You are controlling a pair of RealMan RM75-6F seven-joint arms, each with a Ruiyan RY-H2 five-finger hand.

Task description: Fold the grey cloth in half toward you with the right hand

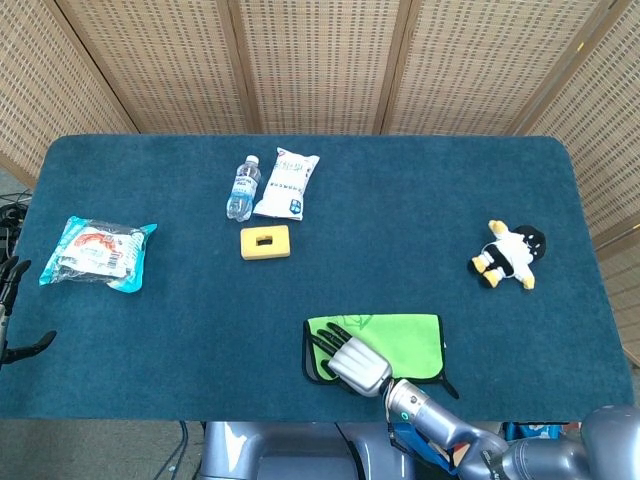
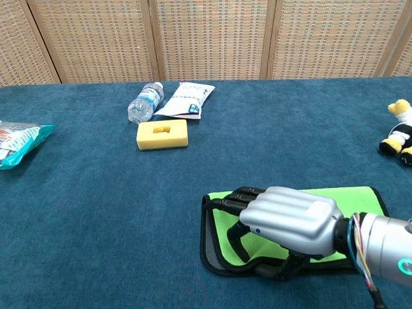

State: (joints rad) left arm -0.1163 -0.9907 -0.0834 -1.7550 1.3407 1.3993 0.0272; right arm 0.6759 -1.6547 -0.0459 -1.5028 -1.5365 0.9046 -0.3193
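Now: right hand (image 2: 288, 219) on cloth (image 1: 400, 332), near edge.
Fingers (image 2: 233, 205) curled over left end, gripping fold edge; long axis 3–9 o'clock; pull toward 6.

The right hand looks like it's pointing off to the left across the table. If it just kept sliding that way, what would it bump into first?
The right hand rests on the cloth. Beyond the cloth's left edge lies bare table; the snack bag sits far off, probably beside that line.
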